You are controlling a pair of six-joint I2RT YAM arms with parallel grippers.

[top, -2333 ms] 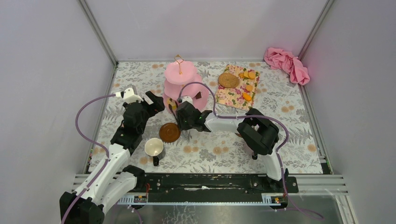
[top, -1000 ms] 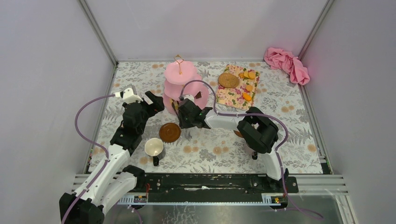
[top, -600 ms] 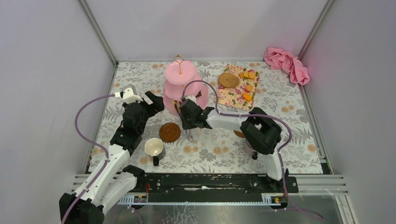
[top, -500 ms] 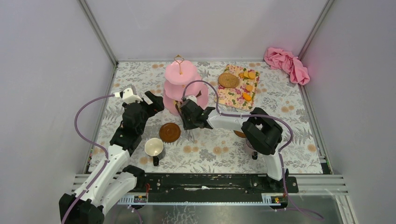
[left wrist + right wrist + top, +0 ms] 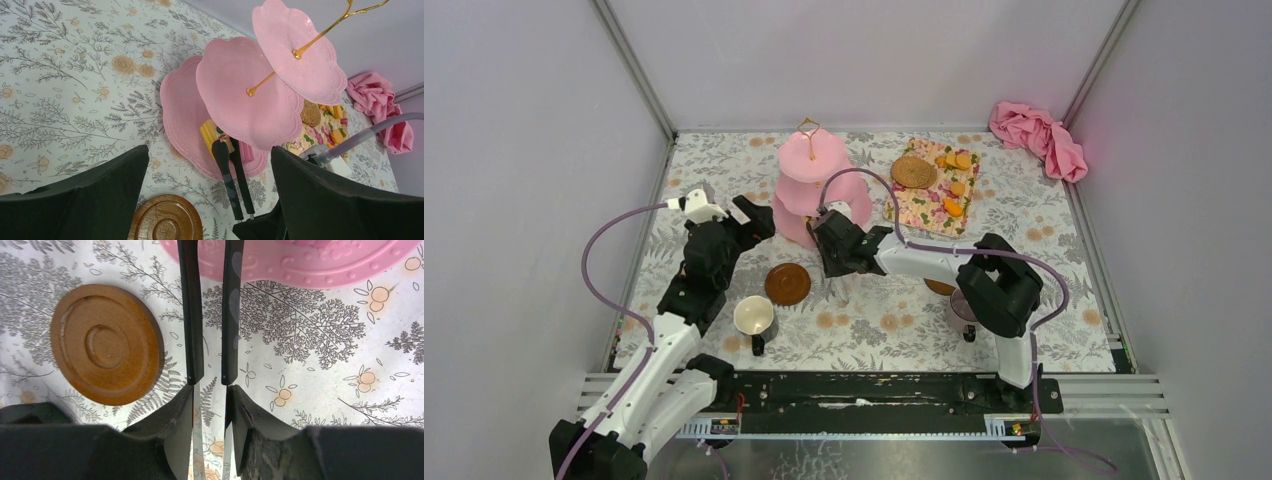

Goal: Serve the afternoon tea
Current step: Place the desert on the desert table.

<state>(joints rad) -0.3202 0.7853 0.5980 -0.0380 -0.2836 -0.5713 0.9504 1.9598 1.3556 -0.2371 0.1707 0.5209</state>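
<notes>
Pink cake stand (image 5: 796, 190) upright, long axis vertical.

Crumpled pink cloth (image 5: 1037, 138) (far corner), black tongs (image 5: 225, 170)

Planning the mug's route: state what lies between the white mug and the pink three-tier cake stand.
A brown round wooden saucer lies between the white mug and the pink three-tier cake stand, as the top external view shows.

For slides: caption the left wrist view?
Slim black tongs, tips at a yellow biscuit on the bottom tier of the pink three-tier cake stand.
</notes>
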